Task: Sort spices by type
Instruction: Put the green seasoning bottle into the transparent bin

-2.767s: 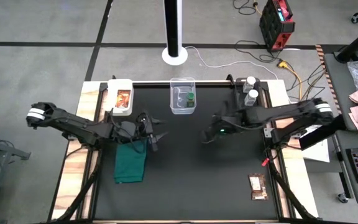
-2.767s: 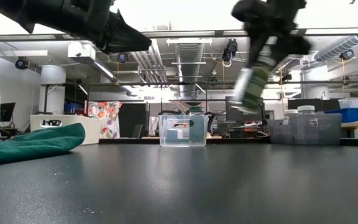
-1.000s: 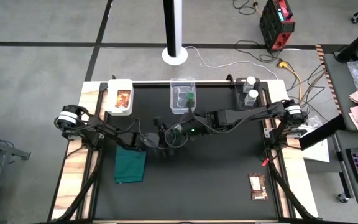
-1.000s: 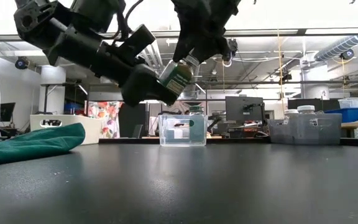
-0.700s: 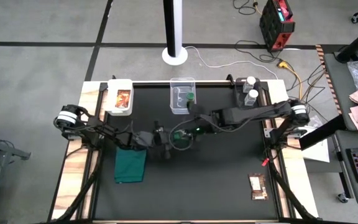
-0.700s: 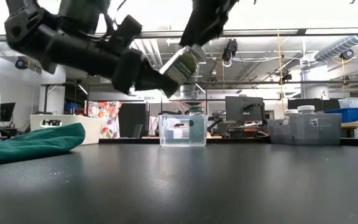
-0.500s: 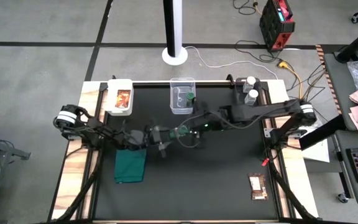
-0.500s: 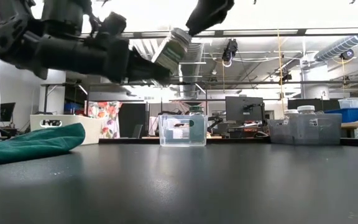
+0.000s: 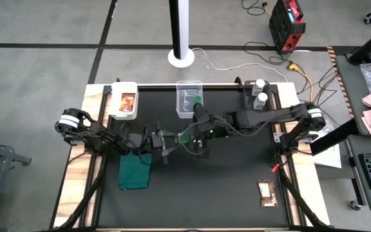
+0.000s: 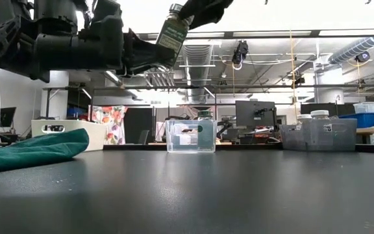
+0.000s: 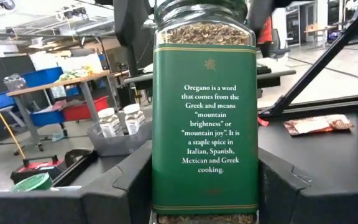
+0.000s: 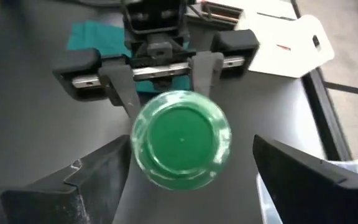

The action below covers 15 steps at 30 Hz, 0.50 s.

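As the two arms meet above the middle of the black surface (image 9: 237, 174), the left tool (image 9: 166, 143) clamps the green-lidded glass oregano jar (image 10: 169, 32) by its body, apparently taking it in a mid-air handover. Its label reads "Oregano is a word that comes from the Greek and means 'mountain brightness' or 'mountain joy'." The right tool (image 9: 195, 136) stands wide open around the lid, seemingly releasing. A matching jar (image 9: 198, 101) waits in the clear plastic box (image 9: 180, 113) at the far edge.
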Tool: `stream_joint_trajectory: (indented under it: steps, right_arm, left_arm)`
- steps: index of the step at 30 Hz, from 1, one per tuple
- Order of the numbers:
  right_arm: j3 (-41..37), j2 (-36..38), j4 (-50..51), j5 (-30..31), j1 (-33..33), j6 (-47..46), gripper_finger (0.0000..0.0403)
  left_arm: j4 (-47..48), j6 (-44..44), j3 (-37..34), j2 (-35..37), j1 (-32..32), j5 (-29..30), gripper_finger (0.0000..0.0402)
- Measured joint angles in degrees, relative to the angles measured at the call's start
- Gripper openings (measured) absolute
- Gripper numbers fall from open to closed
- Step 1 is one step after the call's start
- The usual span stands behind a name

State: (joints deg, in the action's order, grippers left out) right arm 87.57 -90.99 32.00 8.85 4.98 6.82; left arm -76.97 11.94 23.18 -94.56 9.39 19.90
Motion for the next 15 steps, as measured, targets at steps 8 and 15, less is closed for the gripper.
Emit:
stream_joint_trajectory:
  steps: [8,15]
  right_arm:
    - [-0.02,-1.01,-2.29,-1.82,0.01,0.29,0.0320]
    - [-0.02,-1.01,-2.57,-1.91,-0.03,0.60,0.0223]
  left_arm:
    - [-0.10,0.00,0.37,0.00,0.00,-0.06,0.0182]
    - [0.05,1.21,0.41,0.00,0.00,0.06,0.0182]
